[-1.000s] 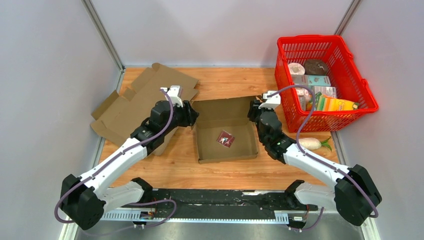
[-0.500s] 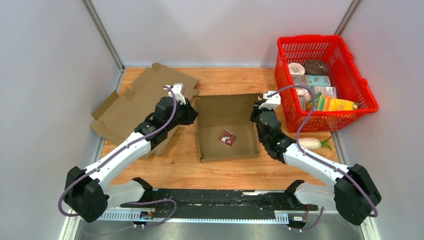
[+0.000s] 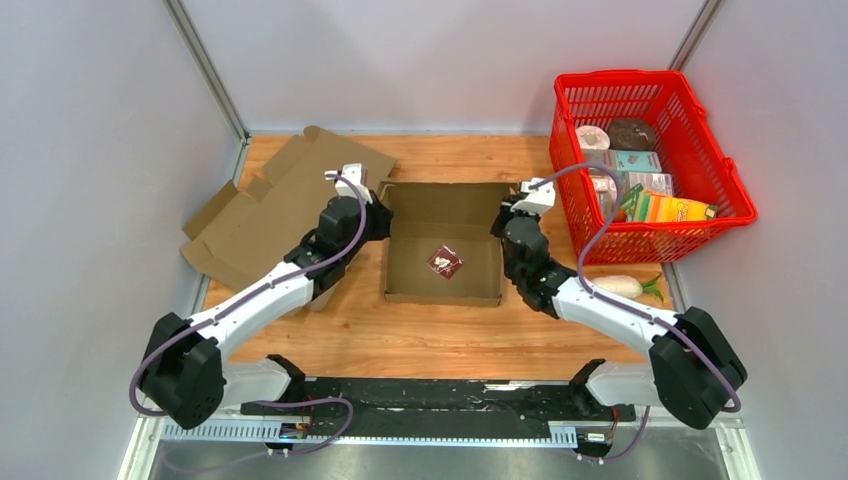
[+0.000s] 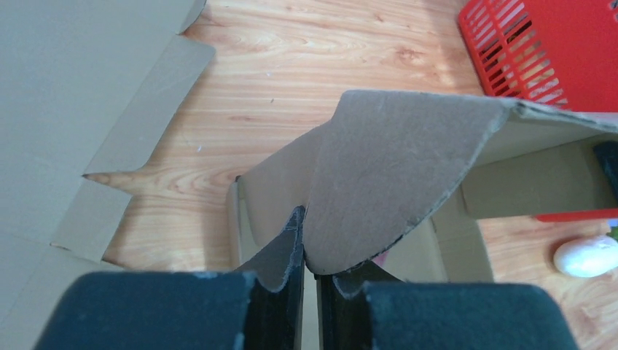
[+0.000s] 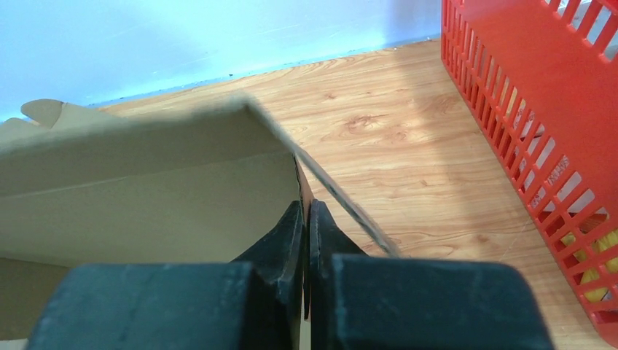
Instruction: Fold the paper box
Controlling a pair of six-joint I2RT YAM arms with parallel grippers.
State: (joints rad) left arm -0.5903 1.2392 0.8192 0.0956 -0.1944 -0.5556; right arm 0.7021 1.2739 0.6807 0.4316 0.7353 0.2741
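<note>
**Box (image 3: 420,240) pinched at both ends of its raised lid**

Box sits open-topped in the middle of the tabletop (image 3: 440,335), between the two arms, with all four walls standing. A small dark red packet (image 3: 444,262) lies on its floor, near the centre.

The left fingers (image 3: 378,218) are at the box's far left corner. In the left wrist view they are nearly closed (image 4: 295,233), with a rounded cardboard flap of the box gripped between them and rising above the tips.

The right fingers (image 3: 503,222) are at the right end of the raised lid. In the right wrist view they are pressed together (image 5: 295,219) on a thin flap of that lid, which runs off slantwise past the tips.

A flat sheet (image 3: 265,210) of unfolded cardboard lies to the left, partly under the left arm. A red basket (image 3: 620,76) full of packaged goods stands at the far right corner, apart from the box. A white vegetable (image 3: 622,287) lies on the tabletop just in front of the basket, beside the right arm.
</note>
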